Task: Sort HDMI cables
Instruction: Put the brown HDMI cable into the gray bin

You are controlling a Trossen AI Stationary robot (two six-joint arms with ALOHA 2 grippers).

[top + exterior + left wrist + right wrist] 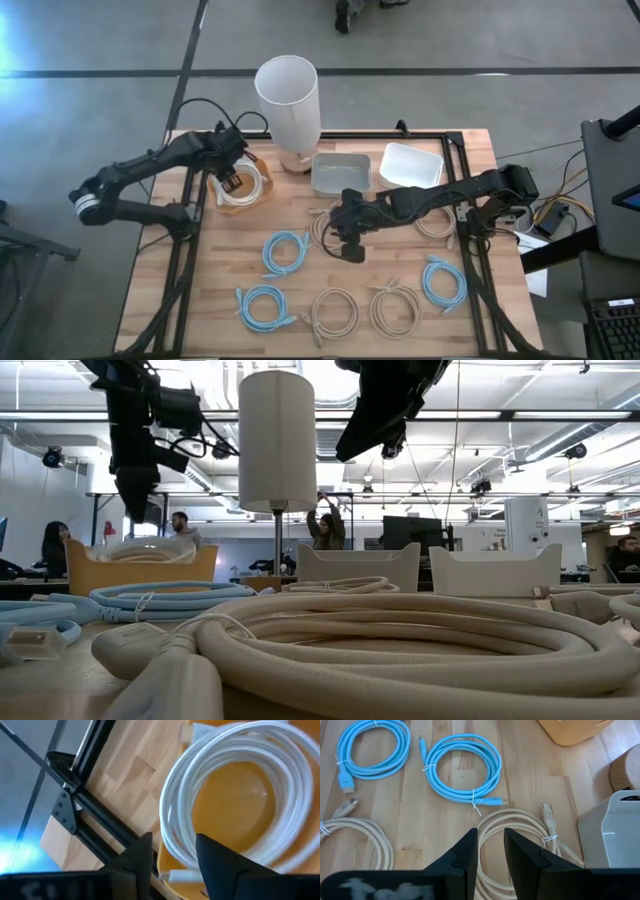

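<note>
A white HDMI cable coil (240,750) lies in the orange tray (262,196) at the table's far left. My left gripper (172,850) is open and hovers just above that coil's rim; it also shows above the tray in the low view (135,495). My right gripper (350,245) is open by a narrow gap and empty. It hangs well above a beige coil (512,814) near the table's middle. Three light blue coils (285,250) (263,305) (443,282) and more beige coils (335,312) (395,305) (435,222) lie flat on the wood.
A tall white cylinder (288,100) stands at the far edge on a wooden foot. Beside it sit a grey tray (340,172) and a white tray (412,163). A black frame (190,240) runs around the tabletop. People show in the room behind.
</note>
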